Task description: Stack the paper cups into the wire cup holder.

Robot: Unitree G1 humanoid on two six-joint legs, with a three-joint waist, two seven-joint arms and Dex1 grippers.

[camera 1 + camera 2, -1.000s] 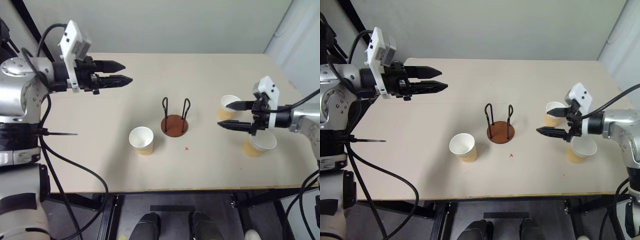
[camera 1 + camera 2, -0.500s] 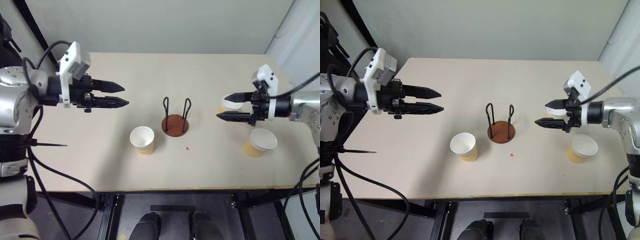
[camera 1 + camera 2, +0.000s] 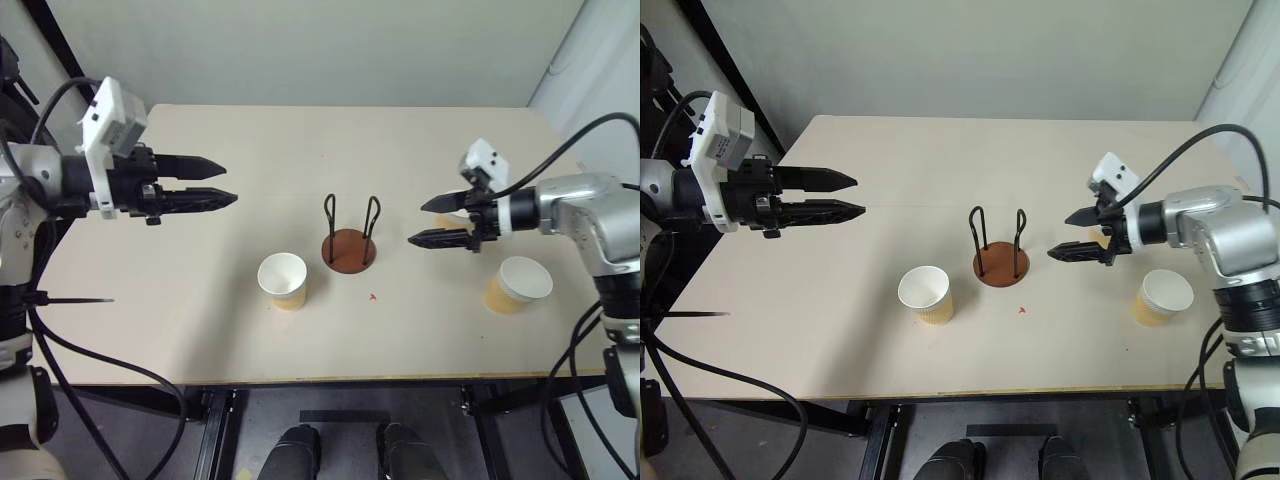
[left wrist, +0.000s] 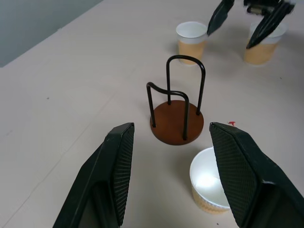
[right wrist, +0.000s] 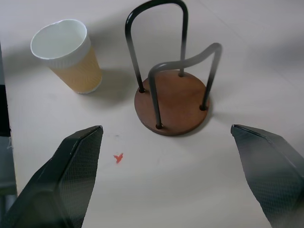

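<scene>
From the head camera, the wire cup holder (image 3: 350, 247) stands upright and empty near the middle of the table (image 3: 300, 140), its two black loops rising from the round reddish-brown base. One paper cup (image 3: 283, 281) stands upright just to the holder's left and a little nearer the robot, apart from the base. A second cup (image 3: 516, 285) stands well to the holder's right, and a third cup (image 3: 456, 212) sits behind and to the right of the holder, mostly hidden behind the right gripper (image 3: 422, 222). That gripper hangs just right of the holder with its two fingers spread apart and nothing between them. The left gripper (image 3: 224, 181) hangs well to the holder's left, fingers parted with a gap and holding nothing. A small red mark (image 3: 373, 296) lies on the table just in front of the holder. In the left wrist view, the holder appears between the spread black fingers (image 4: 114, 175), with a cup beside its base and two cups beyond it. In the right wrist view, the holder sits between widely spread fingers (image 5: 71, 175), a cup standing beyond its base.
</scene>
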